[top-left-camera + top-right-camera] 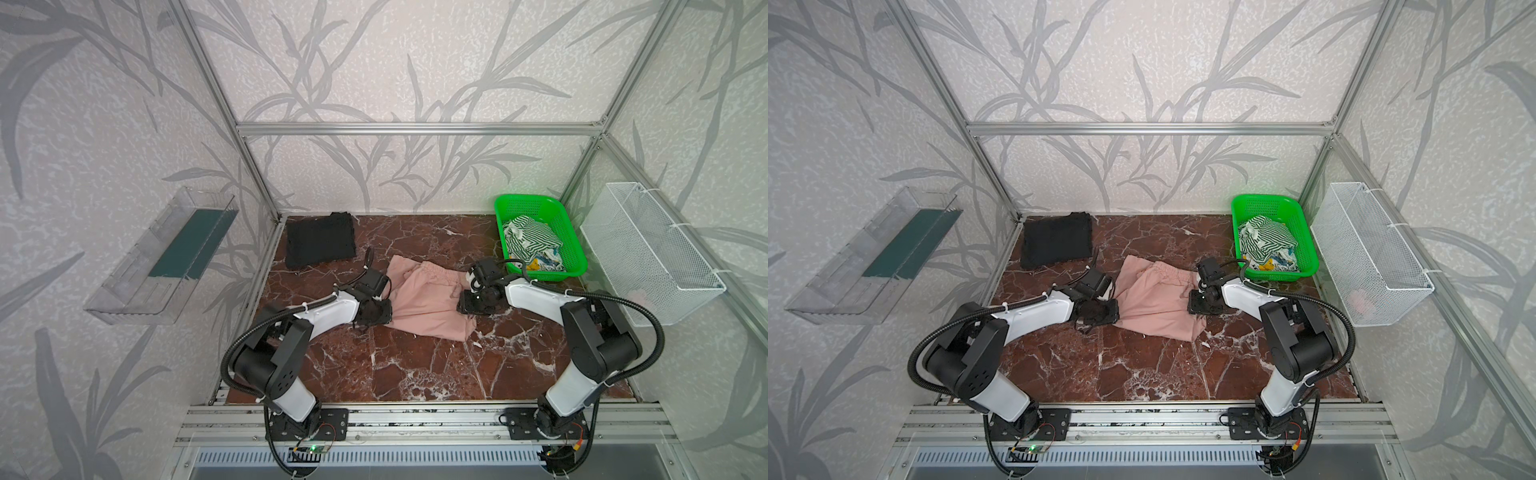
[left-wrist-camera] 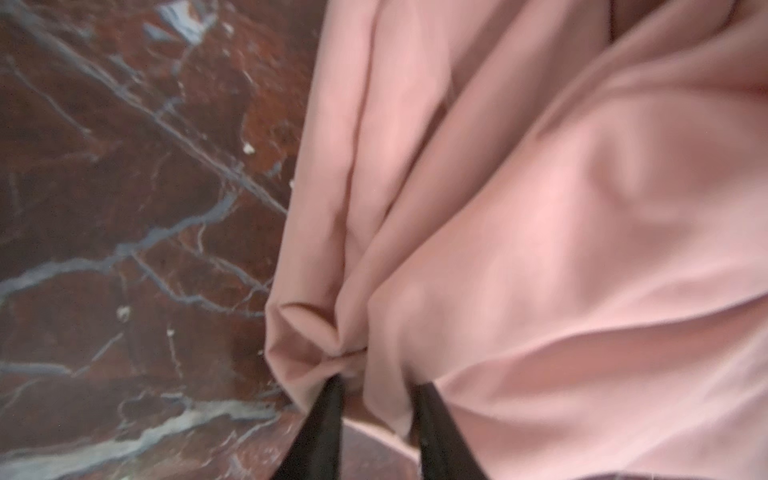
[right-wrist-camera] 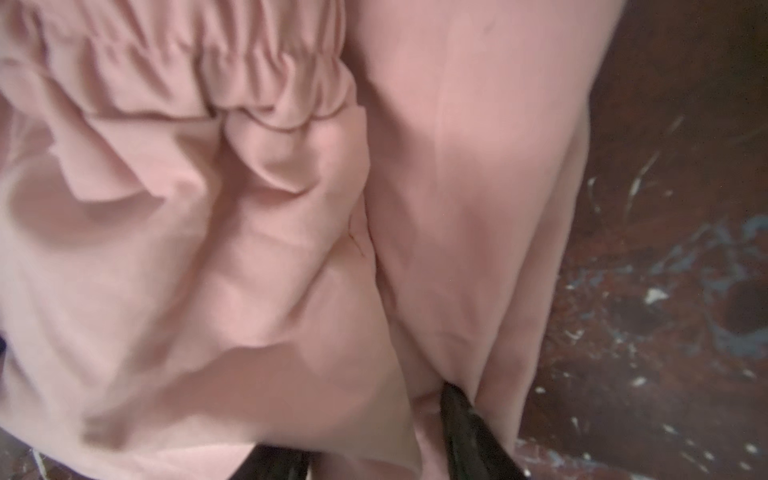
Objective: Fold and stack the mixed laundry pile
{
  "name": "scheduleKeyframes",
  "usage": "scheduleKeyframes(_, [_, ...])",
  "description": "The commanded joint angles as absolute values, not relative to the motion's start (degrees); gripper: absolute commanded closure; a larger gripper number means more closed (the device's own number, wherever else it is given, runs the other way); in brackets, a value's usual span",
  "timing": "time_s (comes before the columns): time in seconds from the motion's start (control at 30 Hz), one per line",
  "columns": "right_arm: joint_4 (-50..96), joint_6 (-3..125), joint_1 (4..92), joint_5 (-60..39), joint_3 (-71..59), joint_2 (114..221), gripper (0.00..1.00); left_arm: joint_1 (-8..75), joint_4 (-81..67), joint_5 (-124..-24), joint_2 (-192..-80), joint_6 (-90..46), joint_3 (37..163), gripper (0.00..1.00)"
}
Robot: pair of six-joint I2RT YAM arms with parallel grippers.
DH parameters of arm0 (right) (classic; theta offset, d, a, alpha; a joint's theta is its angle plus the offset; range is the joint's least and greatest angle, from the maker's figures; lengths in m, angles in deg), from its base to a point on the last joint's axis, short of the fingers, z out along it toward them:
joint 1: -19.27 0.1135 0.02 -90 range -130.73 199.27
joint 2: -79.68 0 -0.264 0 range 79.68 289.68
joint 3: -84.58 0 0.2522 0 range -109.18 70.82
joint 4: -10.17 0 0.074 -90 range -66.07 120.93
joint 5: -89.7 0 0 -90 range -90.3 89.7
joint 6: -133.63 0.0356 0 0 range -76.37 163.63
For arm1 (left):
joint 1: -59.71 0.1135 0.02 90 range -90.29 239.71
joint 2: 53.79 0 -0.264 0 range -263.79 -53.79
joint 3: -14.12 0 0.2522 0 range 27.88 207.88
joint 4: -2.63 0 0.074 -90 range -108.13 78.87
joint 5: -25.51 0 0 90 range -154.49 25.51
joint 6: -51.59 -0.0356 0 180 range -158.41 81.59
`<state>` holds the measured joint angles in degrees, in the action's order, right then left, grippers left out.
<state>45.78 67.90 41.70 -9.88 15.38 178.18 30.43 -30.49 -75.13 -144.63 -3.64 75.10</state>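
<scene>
Shorts (image 1: 428,301) lie crumpled mid-table (image 1: 415,365), waistband away from me. My left gripper (image 2: 378,386) is opening at their left edge. My right gripper (image 3: 370,419) straddles the right edge, but I cannot tell if it grips.

2 arms (image 1: 286,353), white shells (image 1: 328,309), black joints (image 1: 266,365), black corrugated cables (image 1: 623,302); black base plates (image 1: 332,419)
</scene>
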Motion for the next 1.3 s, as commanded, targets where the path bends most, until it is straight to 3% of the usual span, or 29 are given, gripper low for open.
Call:
scheduleKeyframes(0.0, [51.6, 64.1, 41.0, -5.4, 14.0, 181.0, 0.49, 29.9, -33.5, -79.0, -140.2, -1.2, 73.2, 0.50])
scheduleKeyframes(0.2, [53.7, 60.1, 40.9, -5.0, 10.2, 182.1, 0.48, 30.5, -39.7, -70.0, -134.2, -5.3, 77.4, 0.26])
scheduleKeyframes(0.4, [54.0, 59.6, 41.0, -6.7, 9.7, 181.0, 0.48, 32.1, -35.9, -67.0, -138.2, -14.8, 84.9, 0.02])
scheduleKeyframes(0.63, [52.9, 60.4, 41.1, -9.1, 11.1, 180.4, 0.48, 34.0, -32.9, -71.6, -150.0, -21.6, 91.6, 0.02])
scheduleKeyframes(1.0, [51.6, 60.9, 41.0, -10.4, 13.2, 180.0, 0.48, 35.8, -25.2, -81.1, -157.8, -24.0, 89.2, 0.05])
scheduleKeyframes(1.1, [51.5, 61.0, 41.1, -10.6, 13.0, 180.2, 0.48, 36.2, -25.5, -83.6, -159.6, -23.0, 89.9, 0.12])
scheduleKeyframes(1.27, [51.5, 61.0, 41.1, -10.4, 12.8, 180.7, 0.48, 36.6, -25.8, -86.7, -162.3, -20.6, 90.5, 0.33])
